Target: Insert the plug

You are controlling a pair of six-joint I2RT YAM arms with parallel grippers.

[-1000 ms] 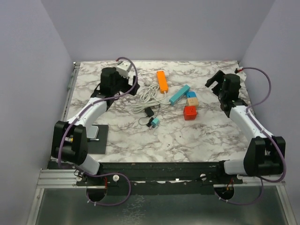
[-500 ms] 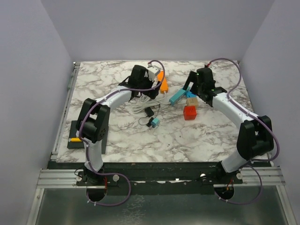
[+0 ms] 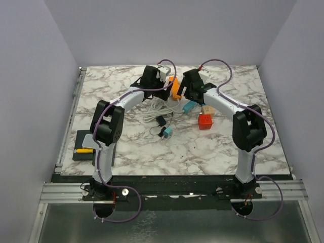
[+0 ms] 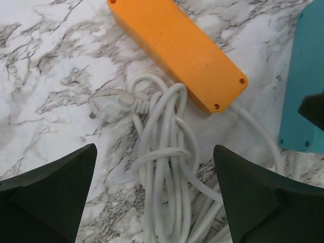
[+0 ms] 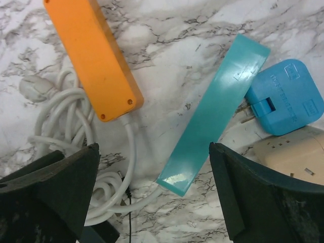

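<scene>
As both arms [image 3: 126, 98] [image 3: 220, 100] stretch toward the orange strip [image 4: 177, 48], their jaws gape wide — empty.

I see two arms built alike. The left arm [image 3: 126, 98] and the right arm [image 3: 223, 103] both have smooth white link shells joined by chunky black joint housings [image 3: 107, 126]. A thin purple cable [image 3: 216, 60] loops along each arm from wrist to base, and each arm stands on a black base [image 3: 101, 189]. On my wrist feeds, the left gripper's fingers [image 4: 48, 200] and the right gripper's fingers [image 5: 50, 195] are dark, matte, wedge-shaped blocks with bevelled edges.
</scene>
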